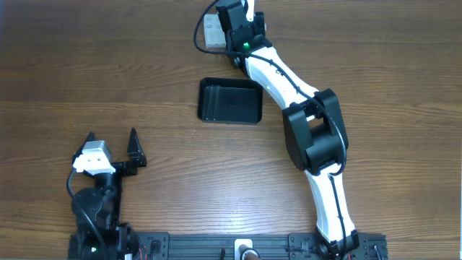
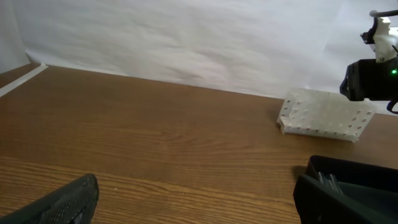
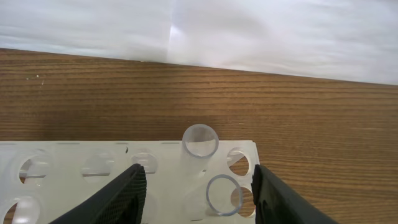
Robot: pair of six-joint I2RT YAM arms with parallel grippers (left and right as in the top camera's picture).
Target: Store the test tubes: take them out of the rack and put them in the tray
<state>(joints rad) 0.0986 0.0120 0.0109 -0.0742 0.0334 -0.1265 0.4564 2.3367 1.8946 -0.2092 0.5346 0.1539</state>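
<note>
I hold the right pincer (image 3: pixel 196 173) apart over two test tubes (image 3: pixel 199 142) in the rack (image 3: pixel 62 154); left pincer (image 1: pixel 112 141) apart, lower left.

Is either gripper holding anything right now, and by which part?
Nothing is held. The right gripper is open above the rack, fingers either side of two test tubes; the left gripper is open and empty.
</note>
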